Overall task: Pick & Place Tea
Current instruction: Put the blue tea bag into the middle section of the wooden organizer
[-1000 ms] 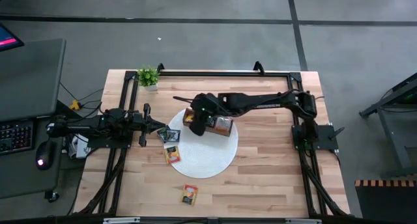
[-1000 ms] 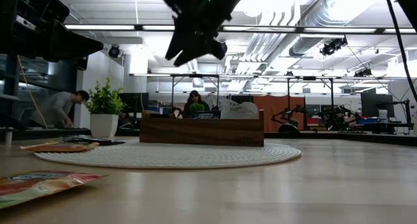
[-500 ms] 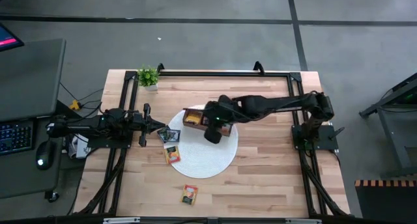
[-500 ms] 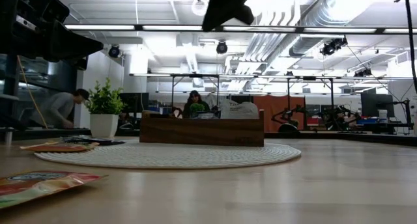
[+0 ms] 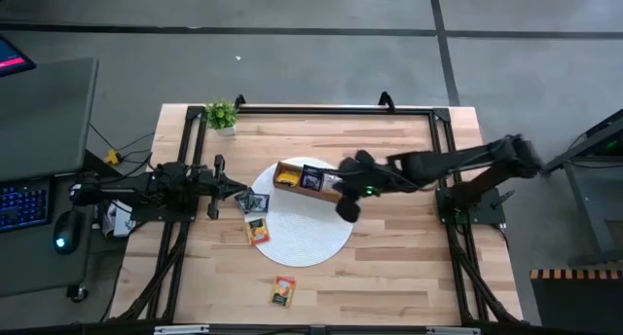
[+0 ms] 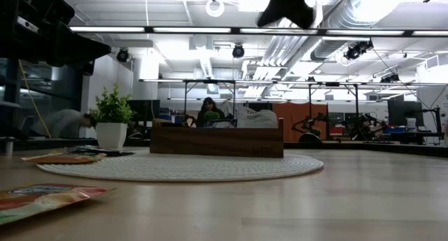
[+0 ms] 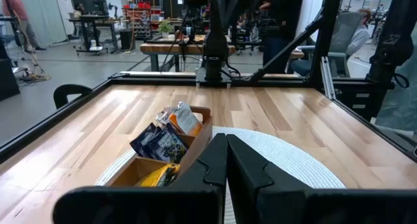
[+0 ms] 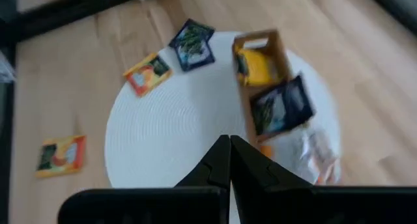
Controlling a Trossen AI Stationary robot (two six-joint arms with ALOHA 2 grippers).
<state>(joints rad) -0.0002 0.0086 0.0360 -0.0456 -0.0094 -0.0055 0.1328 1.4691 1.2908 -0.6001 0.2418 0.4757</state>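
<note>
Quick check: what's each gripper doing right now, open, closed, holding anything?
Left gripper: closed, empty, waiting at the table's left side.
Right gripper: closed, empty, raised above the white mat's right edge.

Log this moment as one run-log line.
right gripper: jaws shut, empty, above mat's right edge | left gripper: jaws shut, at mat's left edge | wooden box: holds sachets | loose sachets: four outside box
</note>
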